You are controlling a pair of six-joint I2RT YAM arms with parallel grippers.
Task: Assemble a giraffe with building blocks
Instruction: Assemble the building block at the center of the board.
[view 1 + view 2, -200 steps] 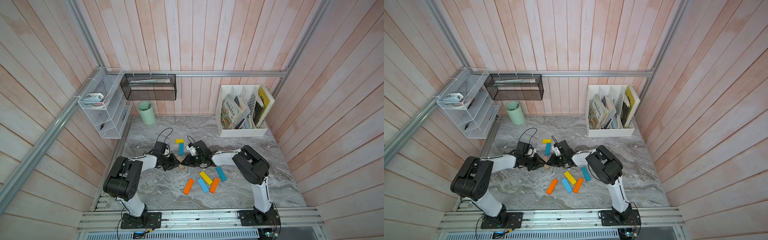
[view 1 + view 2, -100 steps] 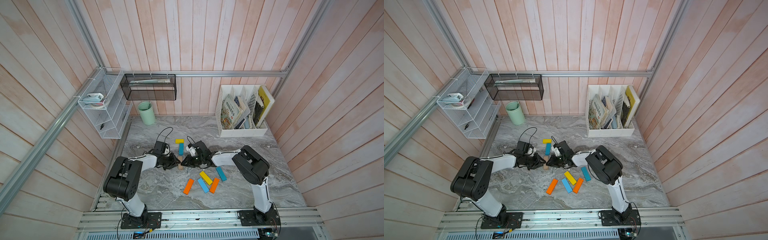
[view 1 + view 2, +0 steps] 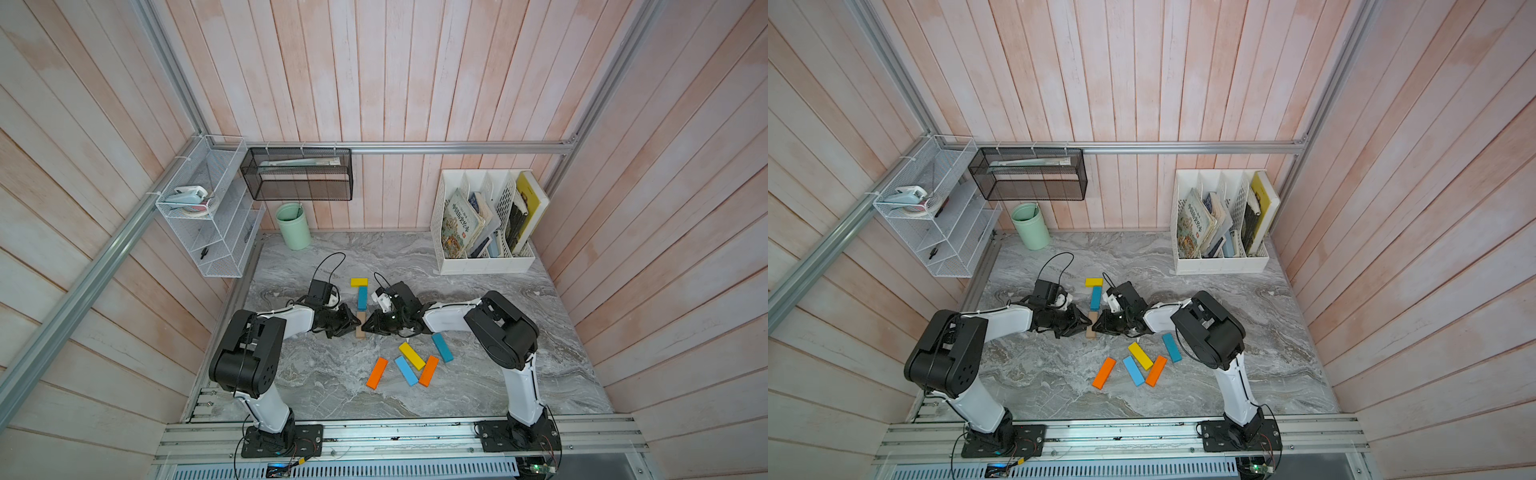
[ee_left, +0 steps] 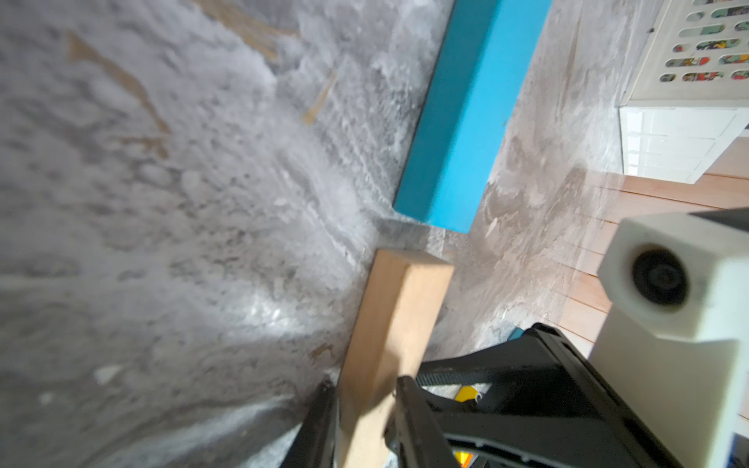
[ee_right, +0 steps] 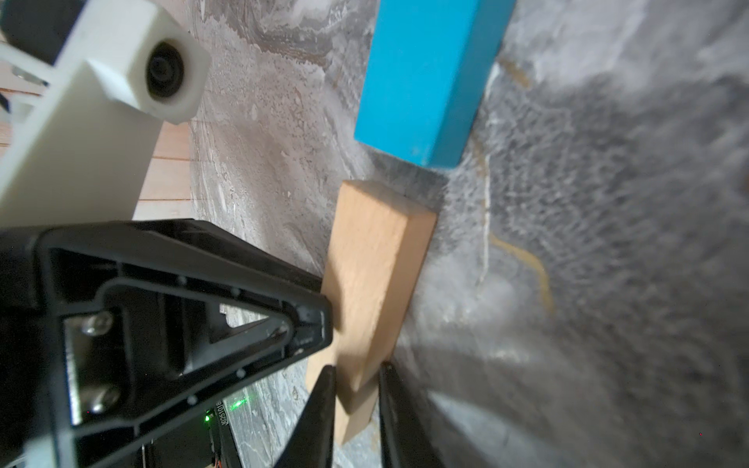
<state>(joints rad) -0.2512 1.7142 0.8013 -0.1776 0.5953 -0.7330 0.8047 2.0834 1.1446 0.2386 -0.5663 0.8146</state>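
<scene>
left gripper (image 4: 364, 409) and right gripper (image 5: 356, 389) meet mid-bench (image 3: 316, 374), both with jaws clamped on the tan block (image 4: 401, 308), probably aligning it just short of the teal block (image 4: 466, 113) as neck of the giraffe (image 3: 360, 291).

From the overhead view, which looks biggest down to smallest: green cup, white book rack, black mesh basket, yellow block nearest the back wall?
In a top view, largest to smallest:
1. white book rack
2. black mesh basket (hung higher, nearer the camera, so possibly flattered)
3. green cup
4. yellow block
</scene>
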